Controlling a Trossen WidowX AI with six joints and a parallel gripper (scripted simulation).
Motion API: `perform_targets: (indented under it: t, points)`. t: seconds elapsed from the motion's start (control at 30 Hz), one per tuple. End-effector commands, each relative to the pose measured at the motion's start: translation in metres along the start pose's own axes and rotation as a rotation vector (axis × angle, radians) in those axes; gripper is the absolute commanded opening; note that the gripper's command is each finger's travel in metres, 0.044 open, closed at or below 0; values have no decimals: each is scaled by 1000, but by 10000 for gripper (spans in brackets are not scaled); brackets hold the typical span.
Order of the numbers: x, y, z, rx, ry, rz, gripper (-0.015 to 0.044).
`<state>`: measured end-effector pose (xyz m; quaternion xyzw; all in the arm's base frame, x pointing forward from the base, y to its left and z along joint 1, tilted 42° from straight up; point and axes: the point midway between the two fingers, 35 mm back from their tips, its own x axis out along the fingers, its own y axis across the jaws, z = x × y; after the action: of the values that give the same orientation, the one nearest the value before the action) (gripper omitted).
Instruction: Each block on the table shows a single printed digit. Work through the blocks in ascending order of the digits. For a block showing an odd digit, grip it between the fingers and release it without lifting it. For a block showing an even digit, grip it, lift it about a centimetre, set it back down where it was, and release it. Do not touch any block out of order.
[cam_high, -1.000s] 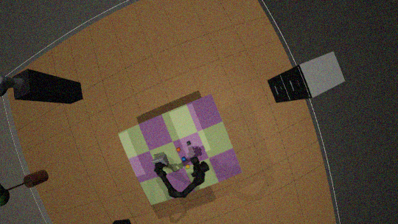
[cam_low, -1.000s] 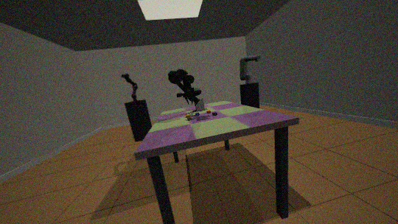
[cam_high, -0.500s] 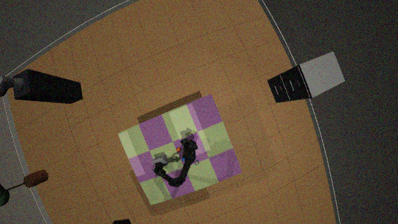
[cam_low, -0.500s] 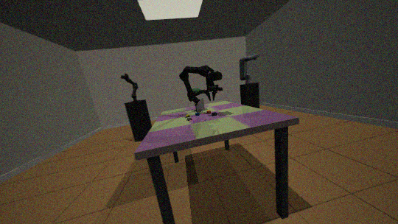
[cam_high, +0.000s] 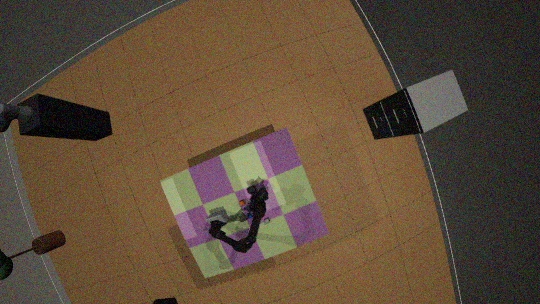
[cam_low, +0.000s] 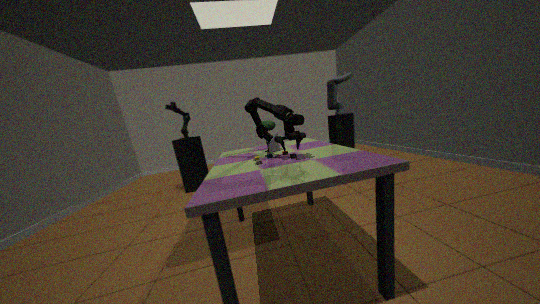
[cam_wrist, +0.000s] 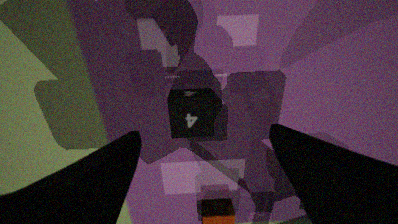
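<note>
A black block (cam_wrist: 192, 114) (cam_low: 293, 156) shows a 4 in the wrist view and sits on a purple square. My gripper (cam_wrist: 205, 134) (cam_low: 292, 146) is open above it, with the block in line with the space between the fingers and touching neither. In the top view the arm hides this block. An orange block (cam_wrist: 218, 219) (cam_high: 242, 203) (cam_low: 285, 152) is at the bottom edge of the wrist view, its digit unreadable. A blue block (cam_high: 250, 216) lies close to the arm. A yellow block (cam_low: 257, 158) and a greyish block (cam_low: 258, 162) (cam_high: 266, 220) lie farther off, digits unreadable.
The checkered table (cam_high: 310, 220) (cam_low: 360, 160) carries the arm and the blocks. The arm's shadows fall across the blocks and squares. Dark pedestals (cam_high: 70, 120) (cam_low: 191, 162) and a dark cabinet (cam_high: 392, 116) stand away from the table.
</note>
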<state>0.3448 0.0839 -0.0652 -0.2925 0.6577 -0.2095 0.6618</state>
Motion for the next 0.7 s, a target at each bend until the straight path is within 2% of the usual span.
perform_targets:
  t: [0.0, 0.67]
  points:
    - [1, 1, 2, -3, -18, 0, 400]
    - [33, 1, 3, -2, -18, -2, 400]
